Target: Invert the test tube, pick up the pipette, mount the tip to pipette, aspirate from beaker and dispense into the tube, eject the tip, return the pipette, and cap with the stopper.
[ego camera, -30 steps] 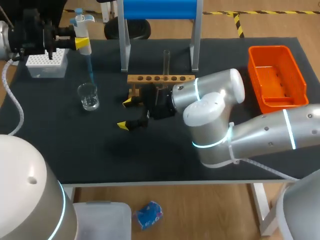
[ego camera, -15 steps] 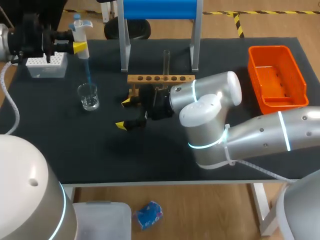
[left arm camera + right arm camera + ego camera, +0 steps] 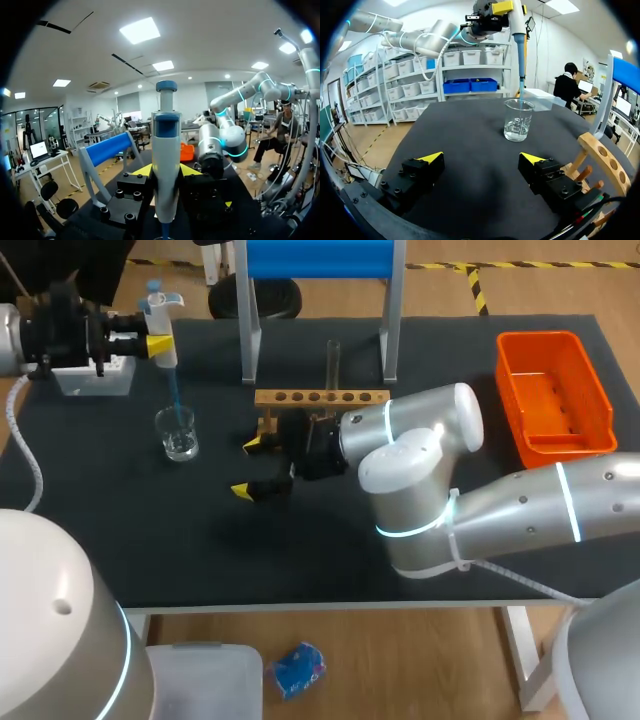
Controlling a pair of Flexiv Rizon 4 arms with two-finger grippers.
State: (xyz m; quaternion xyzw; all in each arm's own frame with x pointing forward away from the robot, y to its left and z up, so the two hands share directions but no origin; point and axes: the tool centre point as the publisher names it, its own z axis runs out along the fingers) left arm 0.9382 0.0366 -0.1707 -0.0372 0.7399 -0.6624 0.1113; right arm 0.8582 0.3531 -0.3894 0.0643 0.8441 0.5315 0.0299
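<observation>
My left gripper [image 3: 155, 340] is shut on a white pipette [image 3: 160, 308] with a blue plunger, held upright at the table's far left. Its long blue tip [image 3: 175, 390] reaches down inside the glass beaker [image 3: 177, 433], which holds a little clear liquid. In the left wrist view the pipette [image 3: 166, 140] stands between the yellow fingers of my left gripper [image 3: 166, 171]. A test tube [image 3: 333, 360] stands in the wooden rack [image 3: 320, 397]. My right gripper [image 3: 250, 467] is open and empty, low over the mat beside the rack and facing the beaker [image 3: 518, 120].
A white tip box [image 3: 95, 378] sits at the far left behind my left gripper. A blue-topped metal stand [image 3: 320, 260] rises behind the rack. An orange bin [image 3: 600, 415] stands at the right. The rack's end [image 3: 600, 155] is beside my right gripper [image 3: 481, 158].
My left arm has moved down a little, and the pipette has come down with its tip in the beaker. My right arm edged slightly left.
</observation>
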